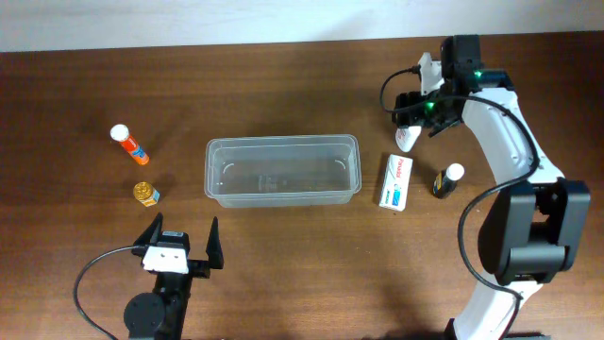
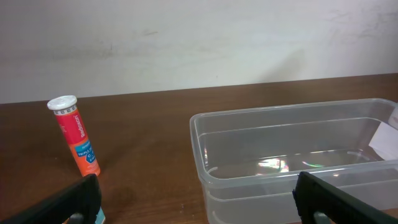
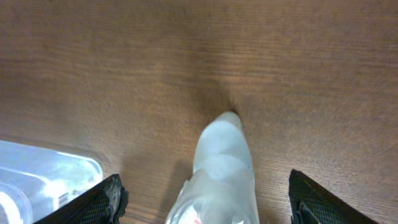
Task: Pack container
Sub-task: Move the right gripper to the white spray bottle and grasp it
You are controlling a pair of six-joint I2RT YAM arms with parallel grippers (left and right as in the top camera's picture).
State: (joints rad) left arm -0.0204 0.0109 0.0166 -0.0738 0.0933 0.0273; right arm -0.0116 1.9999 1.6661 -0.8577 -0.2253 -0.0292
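Overhead: white box [image 1: 396, 181] lies beside container [image 1: 283, 173].

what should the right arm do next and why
Probably lower the right gripper and close it on the white bottle: the jaws stand open on either side of the bottle and are not yet gripping it.

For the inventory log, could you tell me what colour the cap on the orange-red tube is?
The cap is white, clearest in the left wrist view.
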